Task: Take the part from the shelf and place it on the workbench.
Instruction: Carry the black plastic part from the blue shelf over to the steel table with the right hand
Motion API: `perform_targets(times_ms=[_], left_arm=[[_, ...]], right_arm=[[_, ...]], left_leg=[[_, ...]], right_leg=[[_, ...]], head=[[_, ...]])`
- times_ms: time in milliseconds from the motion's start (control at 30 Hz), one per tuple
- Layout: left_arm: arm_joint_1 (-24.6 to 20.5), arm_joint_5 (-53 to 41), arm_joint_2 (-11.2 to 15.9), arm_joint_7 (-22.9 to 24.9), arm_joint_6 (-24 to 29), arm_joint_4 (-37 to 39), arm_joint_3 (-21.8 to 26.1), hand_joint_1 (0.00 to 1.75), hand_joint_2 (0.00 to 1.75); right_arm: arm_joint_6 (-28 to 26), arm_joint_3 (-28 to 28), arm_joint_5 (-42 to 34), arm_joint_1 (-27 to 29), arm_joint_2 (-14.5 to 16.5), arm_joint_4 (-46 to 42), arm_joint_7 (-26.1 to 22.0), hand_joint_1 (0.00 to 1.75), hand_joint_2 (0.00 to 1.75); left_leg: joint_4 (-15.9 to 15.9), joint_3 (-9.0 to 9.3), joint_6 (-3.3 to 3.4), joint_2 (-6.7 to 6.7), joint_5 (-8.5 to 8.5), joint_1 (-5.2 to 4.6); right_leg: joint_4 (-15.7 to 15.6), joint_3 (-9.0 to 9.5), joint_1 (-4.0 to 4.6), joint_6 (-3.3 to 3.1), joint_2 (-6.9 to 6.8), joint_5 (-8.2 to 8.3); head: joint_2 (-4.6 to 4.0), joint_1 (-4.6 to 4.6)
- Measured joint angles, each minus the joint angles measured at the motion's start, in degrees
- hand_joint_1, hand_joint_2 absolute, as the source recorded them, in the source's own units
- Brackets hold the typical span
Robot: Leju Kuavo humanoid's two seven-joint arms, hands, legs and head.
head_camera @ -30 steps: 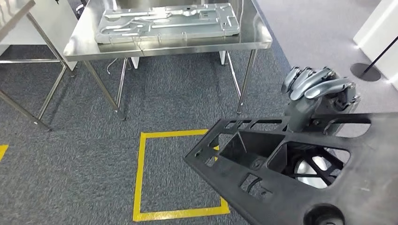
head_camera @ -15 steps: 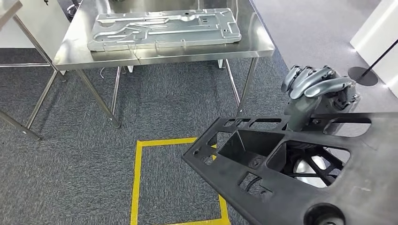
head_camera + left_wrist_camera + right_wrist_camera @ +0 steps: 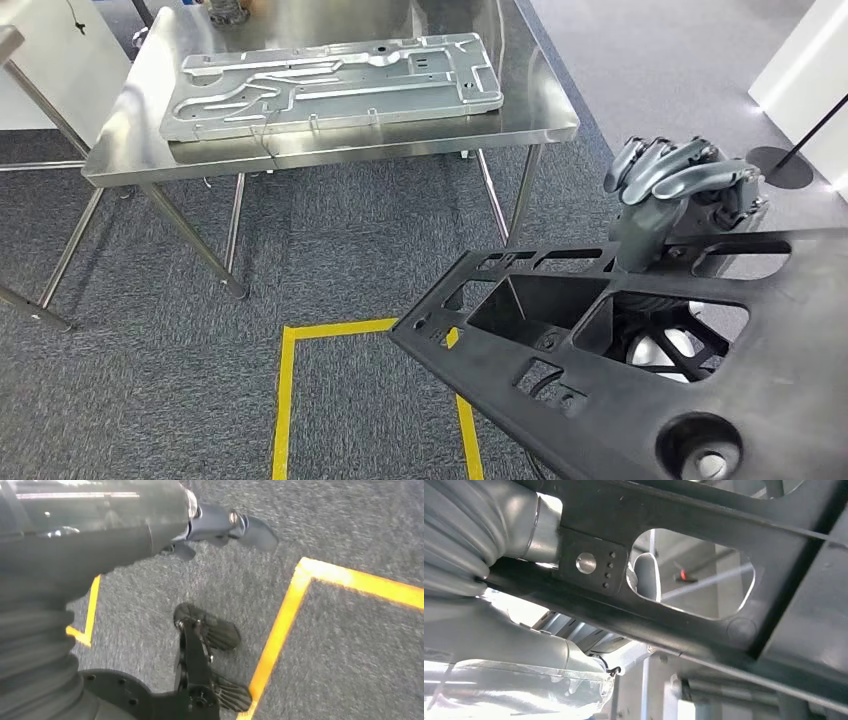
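1. Black part [image 3: 640,380]: a flat frame with cut-outs, carried tilted above the grey carpet, well short of the workbench.
2. Right hand [image 3: 680,185]: fingers are curled over the part's far edge, gripping it.
3. Left hand [image 3: 220,525]: seen against the carpet; it is open and empty.
4. Steel workbench [image 3: 520,110]: stands ahead; a silver stamped panel [image 3: 330,85] is laid flat on it.
5. Yellow floor marking [image 3: 290,400]: taped on the carpet beneath the part.
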Motion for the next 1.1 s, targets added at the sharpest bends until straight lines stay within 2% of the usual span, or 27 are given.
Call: perform_targets(times_ms=[67,133,167,200,233,300,333,367,433,467,533,633,667,700,733,767,800,833,867,933,1000,1033,1100], left_arm=[[-0.2,0.0,-0.1,0.0,-0.1,0.0,0.0,0.00,1.75],[-0.1,-0.1,-0.1,0.0,-0.1,0.0,0.0,0.00,1.75],[0.1,-0.1,-0.1,0.0,-0.2,0.0,0.0,0.00,1.75],[0.2,-0.1,-0.1,0.0,-0.2,0.0,0.0,0.00,1.75],[0.3,-0.1,-0.1,0.0,-0.3,0.0,0.0,0.00,1.75],[0.4,-0.1,0.0,0.0,-0.3,0.0,0.0,0.00,1.75],[0.4,0.0,0.0,0.0,-0.2,0.0,0.0,0.00,1.75],[0.5,0.0,0.1,0.0,-0.2,0.0,0.0,0.00,1.75],[0.5,0.0,0.1,0.0,-0.1,0.0,0.0,0.00,1.75],[0.5,0.1,0.0,-0.1,-0.1,0.0,0.0,0.00,1.75],[0.4,0.1,0.0,-0.1,-0.2,0.0,0.0,0.00,1.75],[0.3,0.0,-0.1,-0.2,-0.6,0.0,0.0,0.00,1.75],[0.3,0.0,-0.1,-0.2,-0.6,0.0,0.0,0.00,1.75],[0.4,0.0,-0.1,-0.2,-0.7,0.0,0.0,0.00,1.75],[0.5,0.0,-0.1,-0.2,-0.7,0.0,0.0,0.00,1.75],[0.6,0.0,-0.2,-0.2,-0.6,0.0,0.0,0.00,1.75],[0.6,0.0,-0.2,-0.2,-0.6,0.0,0.0,0.00,1.75],[0.5,0.1,-0.3,-0.2,-0.6,0.0,0.0,0.00,1.75],[0.5,0.1,-0.3,-0.1,-0.5,0.0,0.0,0.00,1.75],[0.4,0.2,-0.3,0.0,-0.4,0.0,0.0,0.00,1.75],[0.3,0.3,-0.3,0.0,-0.4,0.0,0.0,0.00,1.75],[0.2,0.4,-0.4,0.0,-0.4,0.0,0.0,0.00,1.75],[0.1,0.5,-0.5,0.0,-0.3,0.1,0.0,0.00,1.75]], right_arm=[[0.0,0.0,0.0,0.0,0.0,0.0,0.0,1.75,1.75],[0.0,0.0,0.0,0.1,0.0,0.1,0.0,1.75,1.75],[0.0,0.0,0.0,0.2,0.0,0.1,0.0,1.75,1.75],[-0.1,0.0,0.0,0.3,0.0,0.2,0.0,1.75,1.75],[-0.1,0.0,0.0,0.4,0.0,0.3,0.0,1.75,1.75],[-0.3,-0.1,0.0,0.5,0.0,0.6,0.0,1.75,1.75],[-0.4,-0.1,0.0,0.5,0.0,0.8,0.0,1.75,1.75],[-0.5,-0.1,0.1,0.5,0.1,1.0,0.0,1.75,1.75],[-0.8,-0.4,0.2,0.5,0.1,1.4,0.0,1.75,1.75],[-0.9,-0.6,0.2,0.5,0.1,1.5,0.1,1.75,1.75],[-1.0,-1.0,0.3,0.2,0.0,1.8,0.1,1.75,1.75],[-1.1,-1.2,0.5,0.4,0.1,2.3,0.1,1.75,1.75],[-1.1,-1.3,0.6,0.7,0.1,2.4,0.1,1.75,1.75],[-1.2,-1.3,0.7,0.9,0.1,2.6,0.1,1.75,1.75],[-1.4,-1.4,0.9,1.0,0.1,2.7,0.1,1.75,1.75],[-1.6,-1.4,1.2,1.1,0.1,2.9,0.2,1.75,1.75],[-1.7,-1.5,1.5,1.1,0.1,3.0,0.3,1.75,1.75],[-1.8,-1.5,1.8,1.1,0.1,3.2,0.6,1.75,1.75],[-1.9,-1.5,2.0,1.0,0.2,3.3,0.9,1.75,1.75],[-1.8,-1.5,2.4,0.9,0.5,3.6,1.4,1.75,1.75],[-1.7,-1.6,2.5,0.7,0.8,3.9,1.8,1.75,1.75],[-1.5,-1.6,2.6,0.5,0.9,4.1,1.9,1.75,1.75],[-1.3,-1.6,2.6,0.2,1.2,4.4,1.9,1.75,1.75]], left_leg=[[6.7,-4.20,-0.29,-0.01,-1.10,0.11],[12.3,-9.20,-0.29,-0.01,-4.29,0.10],[13.1,-10.87,-0.13,-0.01,-5.45,0.05],[12.2,-11.70,0.16,-0.02,-5.52,-0.04],[9.8,-11.72,0.56,-0.03,-4.10,-0.20],[3.1,-10.70,1.75,-0.21,1.65,-0.81],[0.8,-10.21,2.30,-0.52,3.27,-1.11],[-0.7,-9.79,2.73,-0.83,4.26,-1.34],[-1.6,-8.88,3.14,-1.35,4.43,-1.31],[-2.0,-8.18,3.27,-1.32,5.22,-1.19],[-2.3,-6.97,3.60,-1.20,5.76,-0.97],[-2.3,-6.36,3.78,-1.09,5.01,-0.88],[-2.3,-6.16,3.75,-1.11,4.70,-0.84],[-2.3,-5.83,3.67,-1.14,4.36,-0.81],[-2.3,-5.38,3.56,-1.17,3.98,-0.77],[-2.3,-4.89,3.40,-1.19,3.55,-0.73],[-2.3,-4.39,3.17,-1.21,3.14,-0.74],[-2.3,-4.06,2.88,-1.21,2.79,-0.74],[-2.5,-3.84,2.52,-1.20,2.46,-0.76],[-2.4,-3.31,1.75,-1.14,2.31,-0.81],[-0.7,-3.52,1.12,-1.02,2.27,-0.74],[1.5,-4.65,0.88,-0.96,2.00,-0.67],[8.2,-9.02,0.48,-0.85,0.29,-0.51]], right_leg=[[-0.3,1.42,0.08,-0.58,0.05,-0.89],[-0.3,2.69,0.29,-0.85,0.24,-1.96],[-0.3,3.44,0.42,-0.90,0.39,-2.56],[-0.3,4.27,0.56,-0.92,0.50,-3.18],[-0.3,5.12,0.71,-0.93,0.57,-3.78],[-0.3,6.63,1.02,-0.82,0.64,-4.93],[-0.3,7.13,1.14,-0.62,0.79,-5.51],[-0.2,7.60,1.21,-0.35,0.94,-5.84],[0.7,7.96,1.29,0.41,1.20,-5.82],[1.5,8.05,1.27,0.77,1.12,-5.87],[4.9,6.76,1.13,1.54,0.81,-7.54],[13.7,0.65,0.59,2.28,0.56,-11.86],[15.3,-1.02,0.41,2.44,0.53,-12.10],[14.9,-1.77,0.25,2.54,0.49,-11.08],[12.5,-1.56,0.12,2.59,0.44,-8.83],[8.8,-0.68,0.05,2.55,0.35,-5.84],[5.3,0.25,0.12,2.40,0.24,-3.82],[2.6,1.04,0.28,2.09,0.12,-2.77],[1.1,1.50,0.45,1.71,0.01,-2.32],[0.4,2.07,0.60,0.84,-0.01,-2.83],[-0.1,3.24,0.38,0.13,-0.03,-2.86],[-0.4,3.87,0.29,-0.18,-0.06,-3.08],[-0.6,4.88,0.23,-0.56,-0.11,-3.74]], head=[[-0.01,0.00],[-0.01,-0.01],[-0.01,-0.01],[-0.01,-0.01],[-0.01,-0.01],[-0.01,0.00],[-0.01,0.01],[-0.01,0.00],[-0.01,0.01],[-0.01,0.01],[-0.01,0.02],[-0.01,0.02],[-0.01,0.02],[-0.01,0.02],[-0.01,0.02],[-0.01,0.02],[-0.01,0.02],[-0.01,0.02],[0.00,0.02],[0.01,0.02],[0.00,0.02],[0.00,0.02],[-0.01,0.02]])
